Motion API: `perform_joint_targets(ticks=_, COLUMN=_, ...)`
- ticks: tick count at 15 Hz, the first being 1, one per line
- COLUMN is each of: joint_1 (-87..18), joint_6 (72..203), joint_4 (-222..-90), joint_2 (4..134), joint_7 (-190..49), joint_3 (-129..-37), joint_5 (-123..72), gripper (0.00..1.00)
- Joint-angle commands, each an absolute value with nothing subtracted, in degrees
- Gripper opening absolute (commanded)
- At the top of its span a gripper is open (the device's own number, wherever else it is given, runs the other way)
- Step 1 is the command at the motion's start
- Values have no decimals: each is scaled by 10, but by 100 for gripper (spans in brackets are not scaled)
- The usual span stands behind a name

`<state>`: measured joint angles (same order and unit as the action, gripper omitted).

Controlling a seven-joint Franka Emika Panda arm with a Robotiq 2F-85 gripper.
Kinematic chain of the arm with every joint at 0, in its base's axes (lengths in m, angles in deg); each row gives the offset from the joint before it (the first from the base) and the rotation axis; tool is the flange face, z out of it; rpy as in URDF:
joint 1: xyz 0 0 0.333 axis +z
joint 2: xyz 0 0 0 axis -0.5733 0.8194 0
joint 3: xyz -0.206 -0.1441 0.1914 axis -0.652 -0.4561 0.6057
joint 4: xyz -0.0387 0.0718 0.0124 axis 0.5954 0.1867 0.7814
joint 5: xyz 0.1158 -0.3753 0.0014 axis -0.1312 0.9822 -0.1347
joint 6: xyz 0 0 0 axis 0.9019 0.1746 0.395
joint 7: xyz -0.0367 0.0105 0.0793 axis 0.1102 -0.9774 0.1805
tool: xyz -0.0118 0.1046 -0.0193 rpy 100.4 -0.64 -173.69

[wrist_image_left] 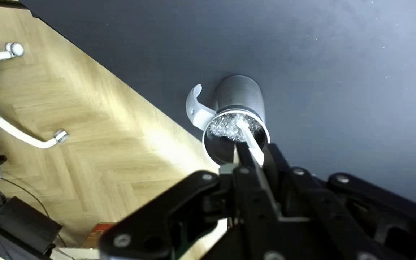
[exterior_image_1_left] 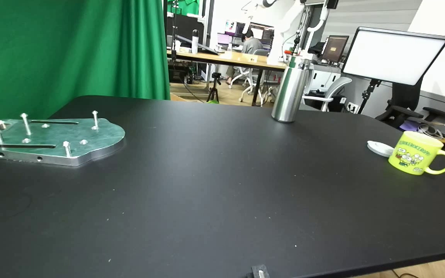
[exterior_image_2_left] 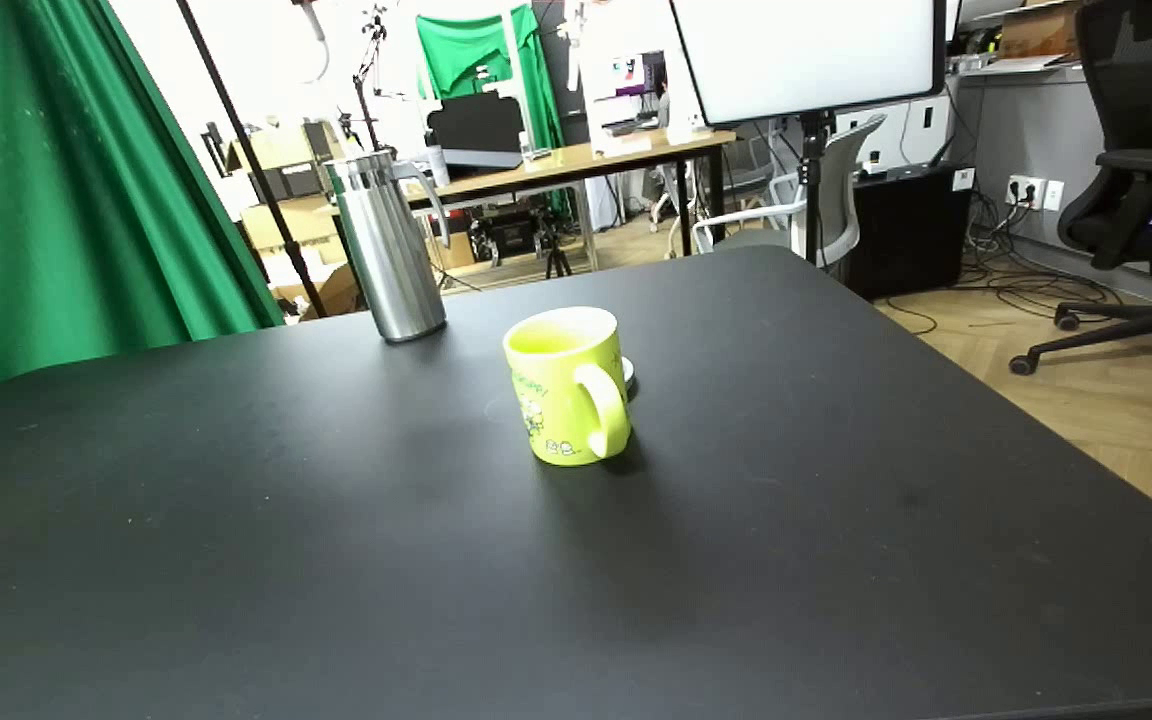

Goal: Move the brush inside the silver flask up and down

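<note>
The silver flask [exterior_image_1_left: 290, 90] stands on the black table near its far edge; it also shows in an exterior view [exterior_image_2_left: 394, 260] and in the wrist view [wrist_image_left: 239, 94]. Its open mouth faces the wrist camera, with a grey handle at its side. The brush [wrist_image_left: 250, 138] has a white handle and pale, glinting bristles, which show within the flask's mouth; how deep they sit cannot be told. My gripper [wrist_image_left: 257, 143] is over the mouth, its fingers closed on the brush handle. The handle's upper part is hidden between the fingers. I cannot make out the gripper in either exterior view.
A yellow-green mug [exterior_image_1_left: 415, 153] stands on the table, also in an exterior view [exterior_image_2_left: 568, 390], with a white lid [exterior_image_1_left: 379, 148] beside it. A metal plate with bolts [exterior_image_1_left: 52, 135] lies at the table's side. The table edge runs close to the flask.
</note>
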<state>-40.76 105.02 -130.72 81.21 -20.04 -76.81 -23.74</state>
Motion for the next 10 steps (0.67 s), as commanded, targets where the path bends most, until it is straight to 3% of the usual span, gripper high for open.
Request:
perform_joint_targets(ticks=1, joint_1=-408, joint_6=1073, joint_4=-1301, joint_2=852, joint_7=-185, joint_3=-766, joint_5=-236, gripper=4)
perform_joint_targets(ticks=10, joint_1=-407, joint_6=1091, joint_4=-1302, joint_2=919, joint_7=-153, joint_3=-765, joint_5=-236, gripper=4)
